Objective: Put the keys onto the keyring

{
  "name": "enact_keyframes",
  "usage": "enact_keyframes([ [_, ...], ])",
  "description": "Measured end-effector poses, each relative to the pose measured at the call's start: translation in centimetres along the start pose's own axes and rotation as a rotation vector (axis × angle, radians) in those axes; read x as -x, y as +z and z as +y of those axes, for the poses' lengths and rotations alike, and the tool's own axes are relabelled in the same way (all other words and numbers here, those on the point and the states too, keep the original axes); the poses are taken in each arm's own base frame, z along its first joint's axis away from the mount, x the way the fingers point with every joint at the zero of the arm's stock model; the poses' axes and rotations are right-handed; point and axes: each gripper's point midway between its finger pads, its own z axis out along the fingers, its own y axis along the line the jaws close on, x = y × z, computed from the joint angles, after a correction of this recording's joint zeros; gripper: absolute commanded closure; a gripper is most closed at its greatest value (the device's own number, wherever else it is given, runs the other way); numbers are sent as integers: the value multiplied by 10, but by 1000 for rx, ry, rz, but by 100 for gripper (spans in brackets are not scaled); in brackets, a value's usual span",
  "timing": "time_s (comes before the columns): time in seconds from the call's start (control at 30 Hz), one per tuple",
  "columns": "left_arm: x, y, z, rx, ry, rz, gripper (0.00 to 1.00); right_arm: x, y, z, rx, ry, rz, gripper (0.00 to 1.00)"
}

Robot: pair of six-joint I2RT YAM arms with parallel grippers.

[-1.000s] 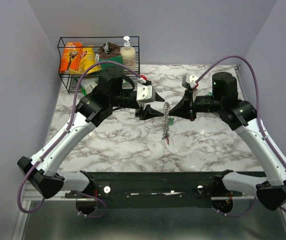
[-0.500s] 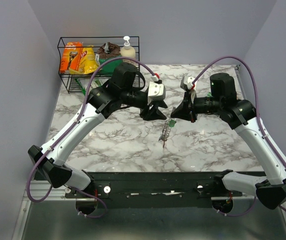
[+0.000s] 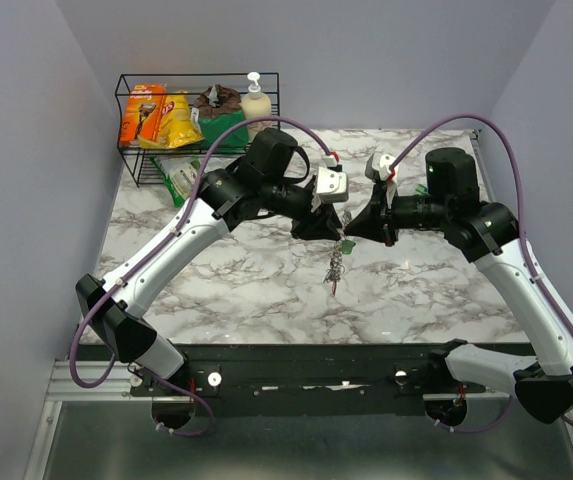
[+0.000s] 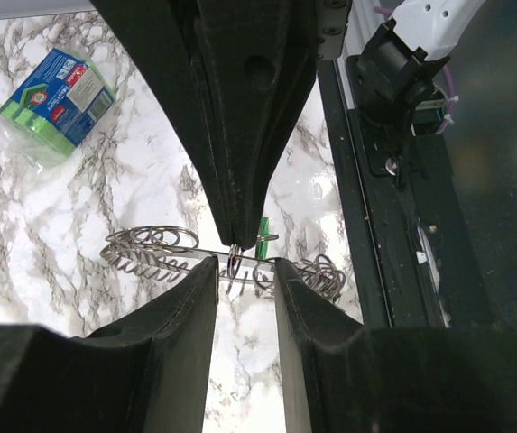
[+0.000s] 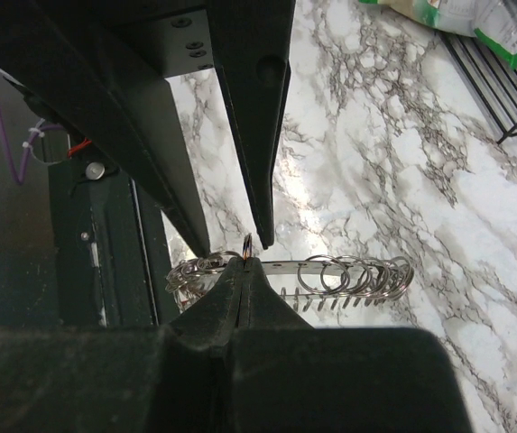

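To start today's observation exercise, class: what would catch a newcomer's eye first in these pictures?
Two black grippers meet tip to tip at the centre: the right gripper pinches the keyring, with the left gripper open around it. At the far left, a wire basket holds bright packets.

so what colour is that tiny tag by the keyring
The tag is green, clearest in the left wrist view.
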Motion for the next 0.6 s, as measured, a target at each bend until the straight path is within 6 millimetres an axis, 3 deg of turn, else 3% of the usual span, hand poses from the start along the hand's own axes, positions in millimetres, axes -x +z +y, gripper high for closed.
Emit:
enact_keyframes([
  [0.17, -3, 2, 3, 8, 2, 12, 73, 2, -3, 2, -3, -9, -7, 99],
  [0.3, -6, 4, 5, 12, -2, 22, 65, 2, -3, 2, -3, -8, -7, 99],
  [0.6, -7, 6, 11, 32, -5, 31, 66, 0, -2, 2, -2, -4, -3, 99],
])
